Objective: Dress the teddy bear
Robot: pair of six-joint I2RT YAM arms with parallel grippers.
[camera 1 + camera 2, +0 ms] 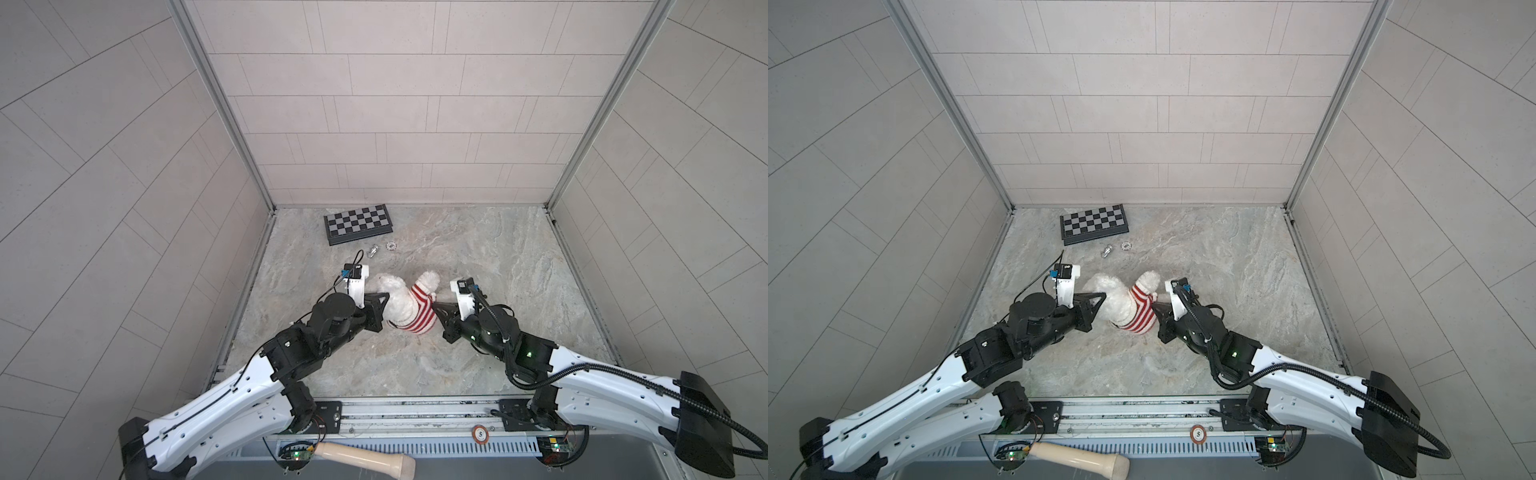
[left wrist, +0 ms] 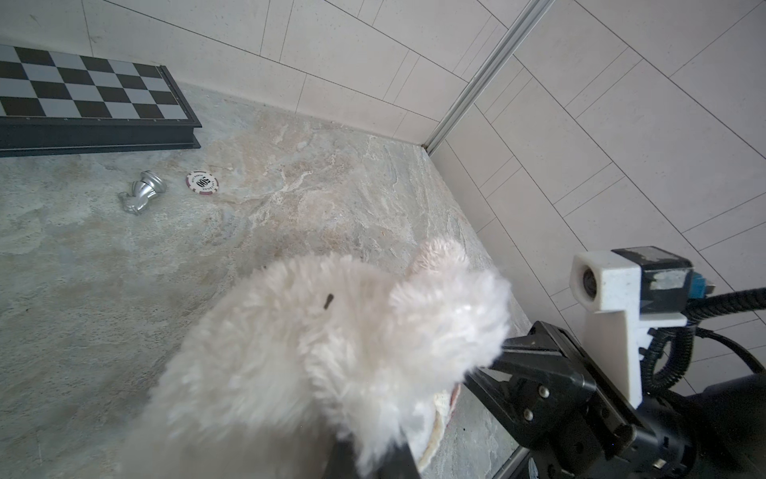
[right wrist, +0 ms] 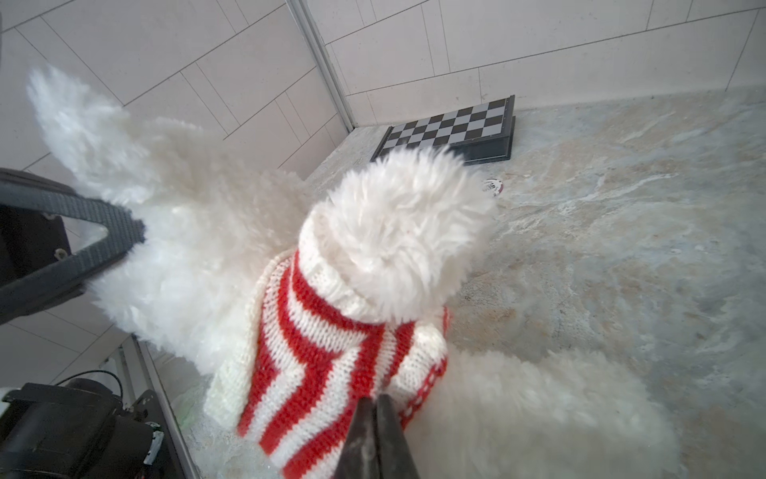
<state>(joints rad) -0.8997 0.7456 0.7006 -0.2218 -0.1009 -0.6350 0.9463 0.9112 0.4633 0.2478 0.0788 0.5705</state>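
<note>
Bear [image 1: 395, 309] lies mid-tabletop [image 1: 519, 270], between both arms. Striped sweater [image 1: 419, 311] is partly on, and one fluffy part pokes through a ribbed opening. Left end effector [image 1: 386, 296] clenched on bear's fur, on the side away from the sweater. Right end effector [image 3: 377, 419] clenched, tips at sweater's hem; can't tell if knit is pinched. Chessboard [image 1: 357, 223] by back wall, well apart.

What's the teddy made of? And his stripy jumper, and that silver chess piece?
Teddy bear: soft plush, with long fluffy white fibres. Jumper: knitted yarn, maybe wool or acrylic; the stitch rows show. Chess piece: shiny silver, metal or plated plastic, can't tell which.
</note>
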